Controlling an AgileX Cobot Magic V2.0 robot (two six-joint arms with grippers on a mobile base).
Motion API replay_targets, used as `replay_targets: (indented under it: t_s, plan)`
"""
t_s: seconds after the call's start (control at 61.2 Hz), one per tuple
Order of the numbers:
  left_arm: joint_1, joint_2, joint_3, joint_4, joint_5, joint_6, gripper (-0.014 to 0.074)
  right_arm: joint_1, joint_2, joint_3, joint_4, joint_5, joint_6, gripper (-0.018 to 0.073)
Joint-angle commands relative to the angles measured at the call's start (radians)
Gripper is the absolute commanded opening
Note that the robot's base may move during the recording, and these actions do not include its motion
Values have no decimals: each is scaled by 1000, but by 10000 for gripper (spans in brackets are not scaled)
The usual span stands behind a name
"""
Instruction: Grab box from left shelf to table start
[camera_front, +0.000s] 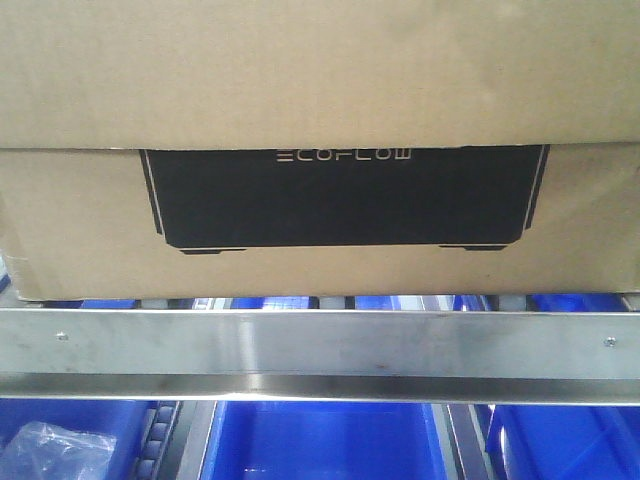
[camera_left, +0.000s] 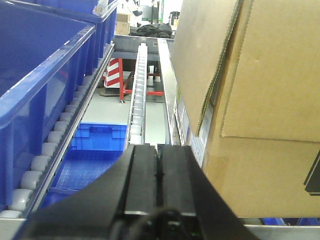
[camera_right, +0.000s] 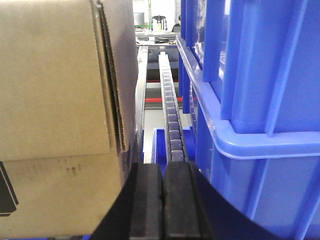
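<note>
step: reaching, I have nothing gripped yet | ECOFLOW carton (camera_front: 320, 120) sits on the shelf (camera_front: 320, 345) behind its steel rail | left fingers (camera_left: 142, 185) and right fingers (camera_right: 147, 200) both pressed closed, empty, just beside its side walls, carton between them | next, my call: press inward evenly, draw it out

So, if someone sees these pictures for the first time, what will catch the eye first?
The large brown box with its black ECOFLOW panel fills the upper part of the front view, sitting on the steel-railed shelf. Blue bins show below that shelf. In the wrist views, the shut left gripper and the shut right gripper each point along one side of the box.
</note>
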Motion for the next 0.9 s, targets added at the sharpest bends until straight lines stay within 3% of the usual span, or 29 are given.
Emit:
replay_targets:
  t_s: [0.0, 0.376, 0.523, 0.653, 0.8, 0.882]
  plan:
    - [-2, -12, 29, -6, -90, -1, -83, -4, -3, -4, -6, -91, -9, 18]
    - [-2, -12, 25, -11, -90, -2, -83, -4, -3, -4, -6, -91, -9, 18]
    - [-2, -10, -89, -32, 159, -9, -82, -4, -3, -4, -6, -91, -9, 18]
    - [-2, -9, -201, -27, 232, -9, -82, -4, -3, -4, -6, -91, -9, 18]
    - [-2, 47, -340, -5, 443, -9, -82, -4, -3, -4, -6, -91, -9, 18]
    - [-2, 114, -402, -5, 495, -9, -82, -4, -3, -4, -6, -91, -9, 18]
